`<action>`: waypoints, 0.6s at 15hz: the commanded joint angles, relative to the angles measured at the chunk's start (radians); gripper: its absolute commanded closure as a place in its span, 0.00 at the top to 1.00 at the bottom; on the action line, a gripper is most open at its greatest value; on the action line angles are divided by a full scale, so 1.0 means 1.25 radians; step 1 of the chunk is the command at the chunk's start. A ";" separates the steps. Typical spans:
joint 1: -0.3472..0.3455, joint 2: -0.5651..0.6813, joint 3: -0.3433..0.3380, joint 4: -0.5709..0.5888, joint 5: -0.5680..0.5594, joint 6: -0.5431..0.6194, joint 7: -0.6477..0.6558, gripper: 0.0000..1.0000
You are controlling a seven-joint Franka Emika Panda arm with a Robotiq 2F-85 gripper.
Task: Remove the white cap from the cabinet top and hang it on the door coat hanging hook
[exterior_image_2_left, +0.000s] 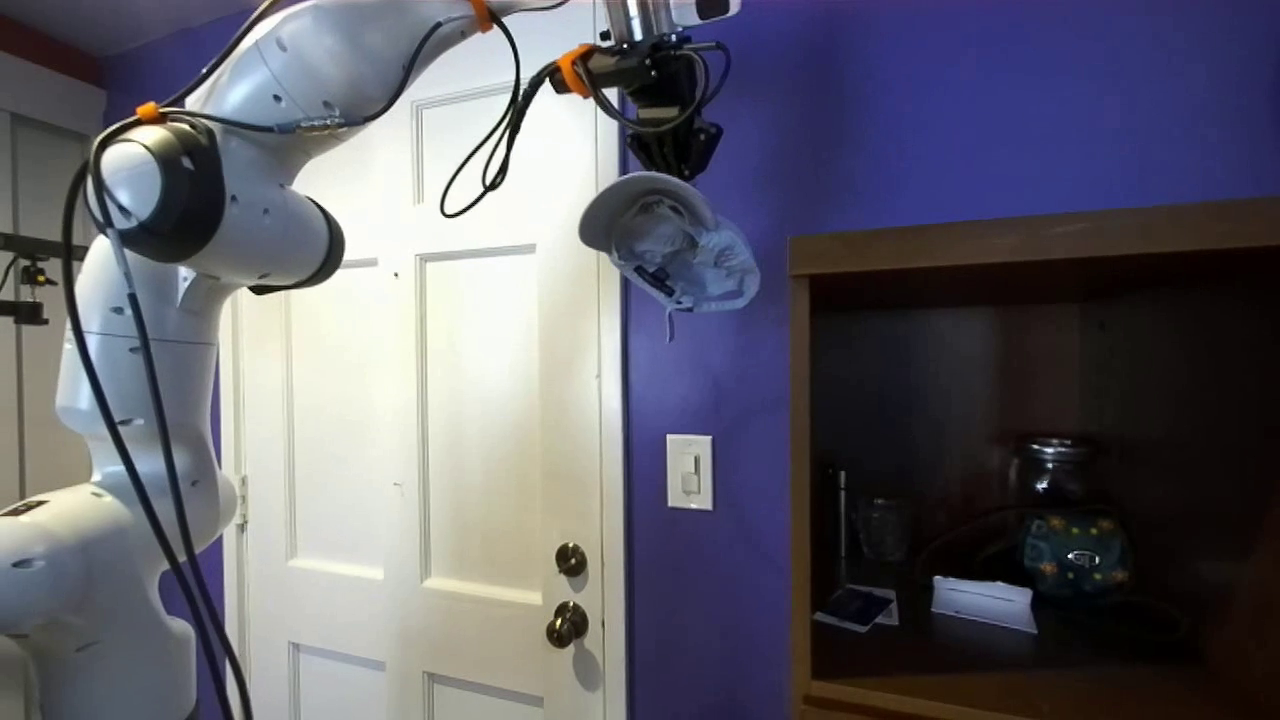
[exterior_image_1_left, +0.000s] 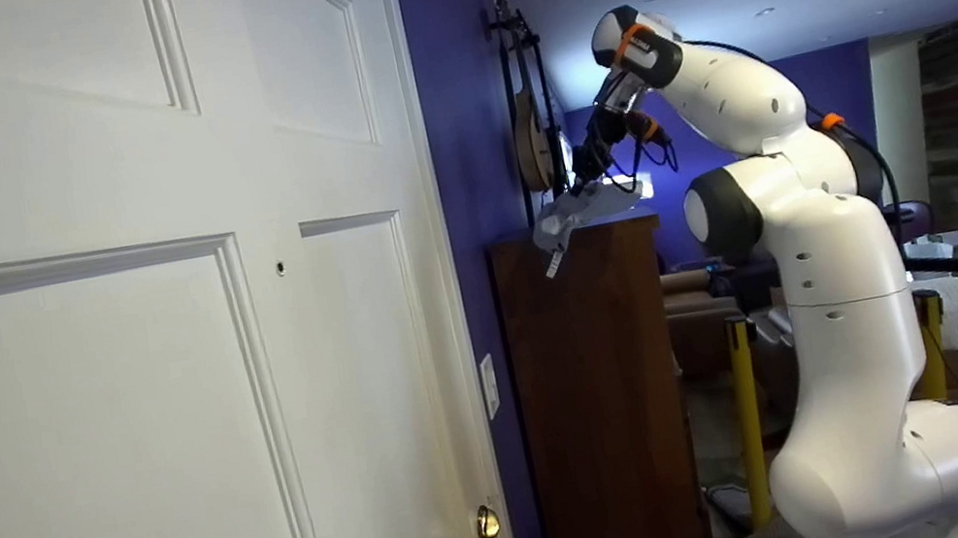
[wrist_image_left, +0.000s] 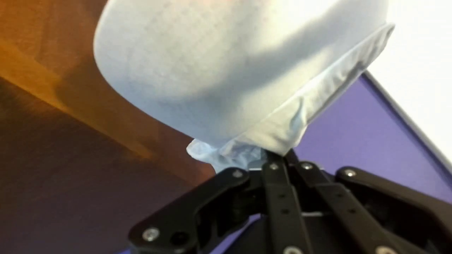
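The white cap [exterior_image_2_left: 670,250] hangs brim up from my gripper [exterior_image_2_left: 675,168], in front of the purple wall between door and cabinet. In the wrist view the cap [wrist_image_left: 219,70] fills the upper middle, its crumpled edge pinched between the nearly touching fingertips of my gripper [wrist_image_left: 280,155]. An exterior view shows the cap [exterior_image_1_left: 586,206] overlapping the top edge of the dark brown cabinet [exterior_image_1_left: 602,405]; the gap between them cannot be judged there. The cabinet [exterior_image_2_left: 1040,235] stands right of the cap, apart from it. The white door [exterior_image_2_left: 480,400] stands behind the arm. No door coat hanging hook shows.
A light switch [exterior_image_2_left: 690,472] sits on the wall below the cap. Brass door knobs [exterior_image_2_left: 568,625] stick out low on the door. A guitar [exterior_image_1_left: 528,122] hangs near the cabinet. Loose cables [exterior_image_2_left: 500,130] loop beside the gripper. A jar [exterior_image_2_left: 1055,470] stands inside the cabinet.
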 commanded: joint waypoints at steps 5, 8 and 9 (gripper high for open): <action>0.042 -0.152 0.044 -0.269 0.029 -0.114 -0.088 0.01; 0.055 -0.195 0.055 -0.366 0.018 -0.141 -0.107 0.01; 0.057 -0.204 0.059 -0.391 0.018 -0.154 -0.113 0.01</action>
